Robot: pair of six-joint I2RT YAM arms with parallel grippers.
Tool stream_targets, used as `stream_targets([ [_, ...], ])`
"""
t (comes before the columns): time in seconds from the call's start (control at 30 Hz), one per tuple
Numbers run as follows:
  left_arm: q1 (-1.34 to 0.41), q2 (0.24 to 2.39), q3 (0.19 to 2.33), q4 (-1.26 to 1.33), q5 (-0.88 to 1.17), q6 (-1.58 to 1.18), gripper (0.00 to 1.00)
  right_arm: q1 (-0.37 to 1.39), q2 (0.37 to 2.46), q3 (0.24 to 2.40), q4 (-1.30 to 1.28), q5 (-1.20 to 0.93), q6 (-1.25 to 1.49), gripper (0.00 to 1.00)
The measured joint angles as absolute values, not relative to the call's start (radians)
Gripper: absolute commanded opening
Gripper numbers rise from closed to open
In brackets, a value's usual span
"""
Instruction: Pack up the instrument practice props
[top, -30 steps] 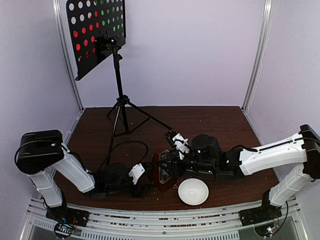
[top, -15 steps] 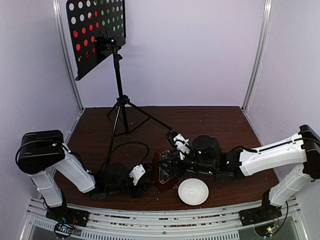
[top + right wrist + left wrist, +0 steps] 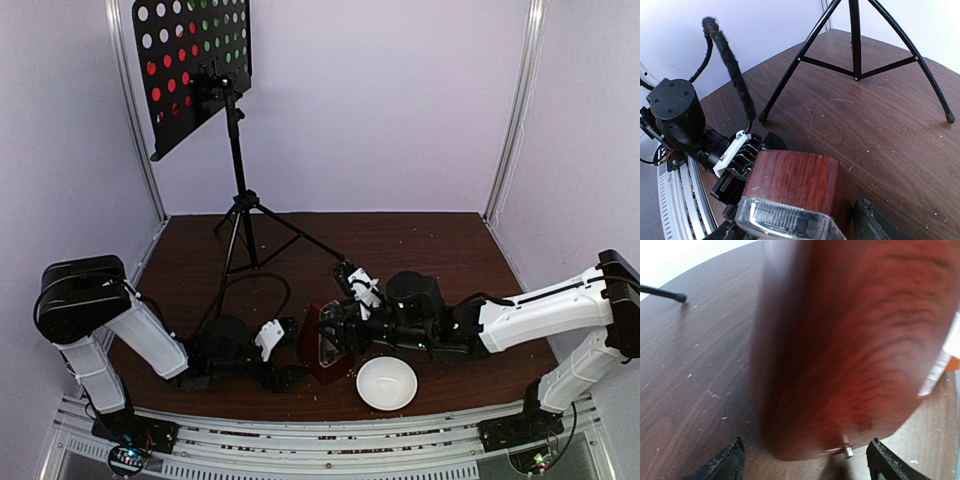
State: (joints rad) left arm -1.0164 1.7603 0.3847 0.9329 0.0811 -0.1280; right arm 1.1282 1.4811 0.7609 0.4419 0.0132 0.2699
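Metronome (image 3: 325,345): noted near middle of surface (image 3: 430,250), clamped from 3 o'clock in right gripper (image 3: 338,338); long axis unreadable through blur. Left gripper (image 3: 805,460): spread wide at its 9 o'clock, straddling, apparently not touching. Bowl (image 3: 387,383): just beside, 5 o'clock. Music stand (image 3: 238,215): 11 o'clock, well apart.

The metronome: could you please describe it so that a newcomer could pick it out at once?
Start at the dark wooden table and look along its near edge to the white bowl. Just left of the bowl is the metronome: a small red-brown wood-grain block with a clear cover, unlike the black music stand behind it.
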Motion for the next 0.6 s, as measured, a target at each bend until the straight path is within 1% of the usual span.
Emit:
stream_targets([
  [0.17,-1.016,1.773,0.390,0.937,0.139,-0.111,0.84,1.128,1.481,0.760,0.444,0.013,0.273,0.67],
  [0.33,-1.008,1.793,0.407,0.933,0.158,-0.094,0.78,1.128,1.481,0.759,0.445,0.013,0.275,0.67],
  [0.4,-1.007,1.794,0.408,0.933,0.157,-0.091,0.73,1.128,1.481,0.758,0.447,0.013,0.276,0.67],
  [0.53,-1.002,1.794,0.408,0.931,0.151,-0.085,0.58,1.128,1.481,0.756,0.451,0.012,0.277,0.66],
  [0.6,-1.001,1.794,0.408,0.932,0.149,-0.083,0.53,1.128,1.481,0.754,0.453,0.013,0.278,0.66],
])
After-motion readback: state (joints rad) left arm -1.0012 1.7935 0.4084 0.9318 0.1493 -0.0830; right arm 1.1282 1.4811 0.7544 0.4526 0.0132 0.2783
